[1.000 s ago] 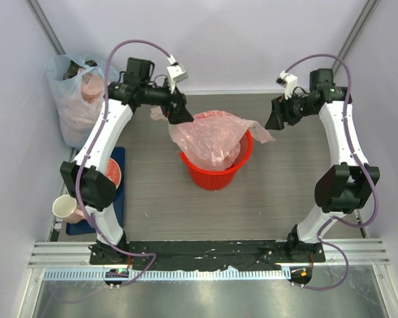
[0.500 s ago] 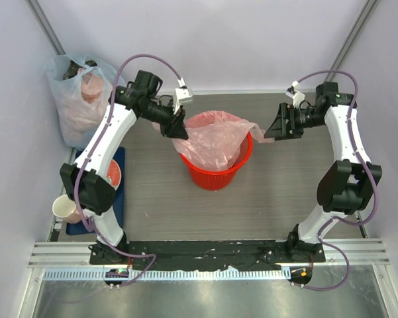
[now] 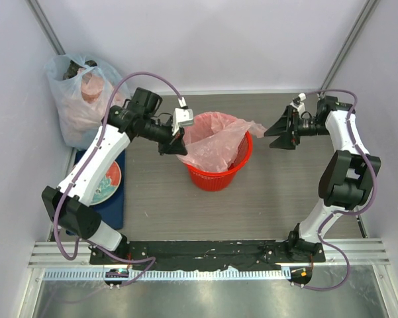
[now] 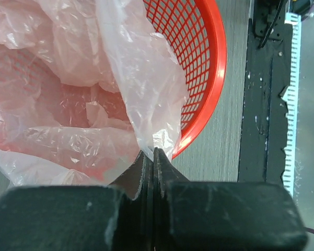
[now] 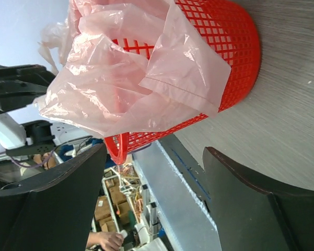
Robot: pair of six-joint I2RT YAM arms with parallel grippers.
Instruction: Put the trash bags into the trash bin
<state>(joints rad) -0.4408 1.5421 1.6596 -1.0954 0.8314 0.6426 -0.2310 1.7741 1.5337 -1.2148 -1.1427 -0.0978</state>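
Left gripper (image 4: 154, 152) was clamped on the crinkly pale-pink plastic bag (image 3: 215, 136) draped in the round red mesh basket (image 3: 215, 177); right gripper (image 3: 278, 130) stood open, clear.

- Bluish-clear plastic bag (image 3: 75, 99) in the far left corner, bulging with pink lumps, knotted handles on top, set against the pale wall.
- Round patterned plate (image 3: 109, 180), lying flat on a dark blue mat (image 3: 116, 209), just nearer than that bag.
- Grey wood-grain table (image 3: 271, 199).
- Black strip (image 3: 212, 250) along the table's near edge, with a white toothed rail (image 3: 205, 273) just below it.
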